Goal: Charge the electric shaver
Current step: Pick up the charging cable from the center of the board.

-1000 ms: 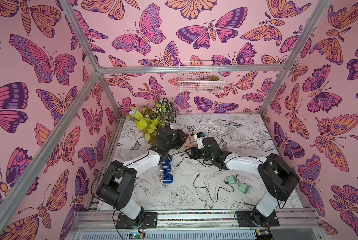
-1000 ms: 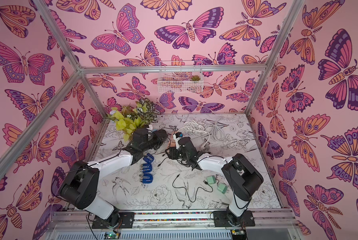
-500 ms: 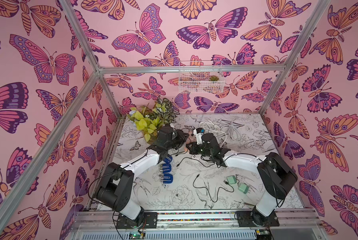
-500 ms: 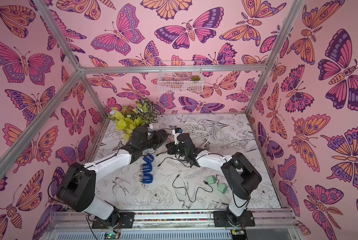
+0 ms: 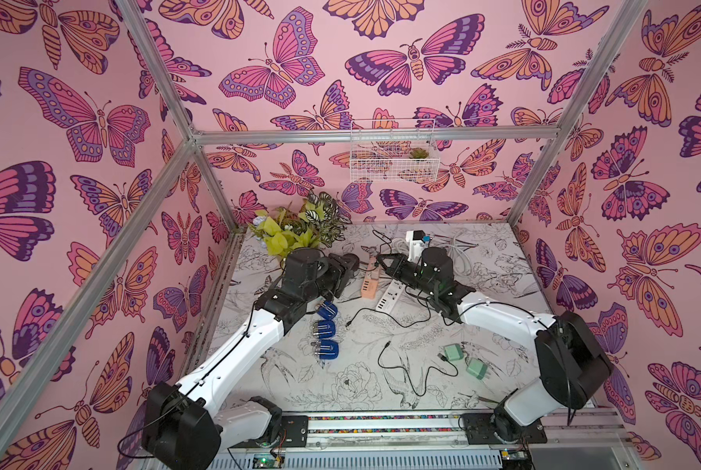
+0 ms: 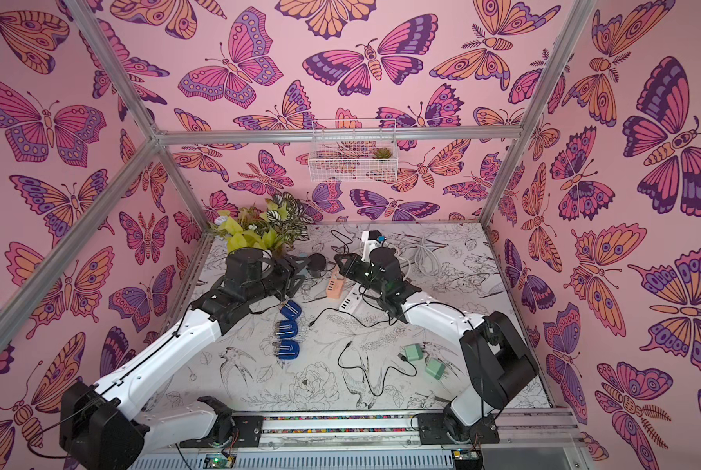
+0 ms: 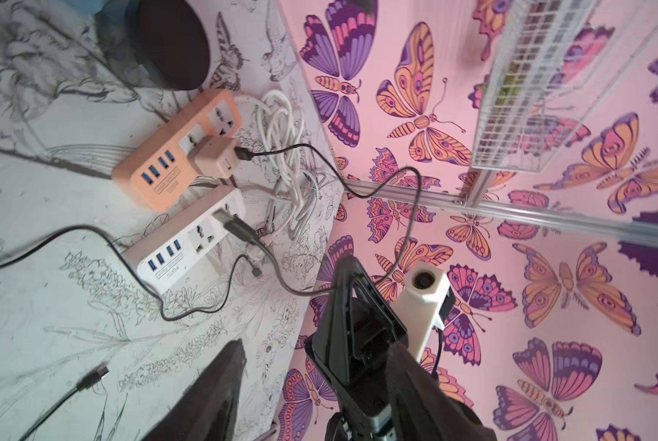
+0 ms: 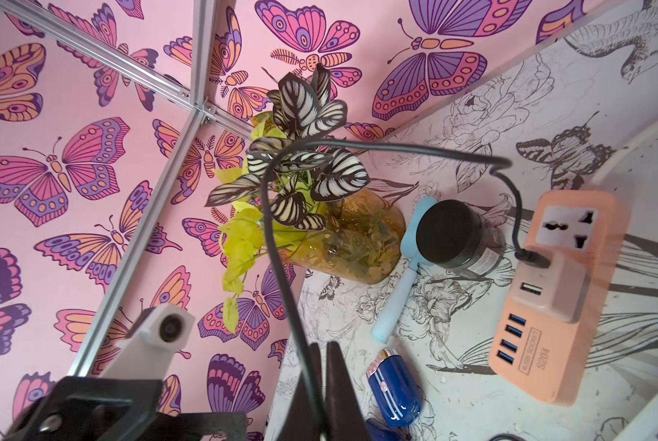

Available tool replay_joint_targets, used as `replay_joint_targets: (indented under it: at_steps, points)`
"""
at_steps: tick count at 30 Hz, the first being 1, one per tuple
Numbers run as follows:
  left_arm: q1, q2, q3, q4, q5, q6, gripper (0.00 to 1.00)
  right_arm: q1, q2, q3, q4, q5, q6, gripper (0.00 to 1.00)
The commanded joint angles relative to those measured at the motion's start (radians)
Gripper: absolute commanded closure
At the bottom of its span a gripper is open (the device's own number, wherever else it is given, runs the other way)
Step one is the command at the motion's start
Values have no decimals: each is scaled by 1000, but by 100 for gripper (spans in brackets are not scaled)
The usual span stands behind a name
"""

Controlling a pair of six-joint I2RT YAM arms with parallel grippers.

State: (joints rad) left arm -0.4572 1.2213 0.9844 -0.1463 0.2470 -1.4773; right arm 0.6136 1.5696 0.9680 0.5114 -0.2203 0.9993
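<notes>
Fingers (image 8: 337,382) of the right gripper (image 8: 323,351) are pressed together, pinching a black cable (image 8: 278,248) between the tips. From the pinch the cable arcs up and over, then drops to its plug in the pale adapter (image 8: 552,286), which sits in a socket of the orange power strip (image 8: 595,343).

Left gripper (image 6: 295,276): fingers (image 7: 224,385) spread well apart, nothing between them, touching nothing. In the left wrist view the right gripper's tip shows in the gap between them, with the cable running up from it.

Arm pose: both arms reach from the near rail toward the back middle of the table (image 5: 503,293). The 2 grippers face each other, tips near one another, above the orange power strip. The right gripper is held off the table, tilted toward the left one.

Task item: 3 blue electric shavers (image 5: 325,329) lie in a row on the table, just beside the left forearm, nearer the rail than the strips. Both grippers are apart from them. 1 shaver and part of another show in the right wrist view, lying flat near the orange strip.

Other: a white power strip (image 7: 182,248) lies alongside the orange one. A black-lidded jar (image 8: 449,233) and a plant (image 8: 304,168) stand behind the left gripper.
</notes>
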Motion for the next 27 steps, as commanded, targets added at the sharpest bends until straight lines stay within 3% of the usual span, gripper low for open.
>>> replay_joint_targets:
  at_steps: [1, 7, 22, 27]
  points:
    - [17, 21, 3, -90, 21, -108, 37, -1, -38, -12, 39, -33, 40, 100]
    - [62, 85, 11, -80, 70, -151, 39, 0, -51, -49, 85, -42, 69, 100]
    - [79, 146, -6, 57, 114, -217, 65, 0, -68, -86, 113, -55, 88, 100]
    - [80, 157, 0, 65, 124, -212, 78, 0, -74, -98, 119, -51, 93, 100]
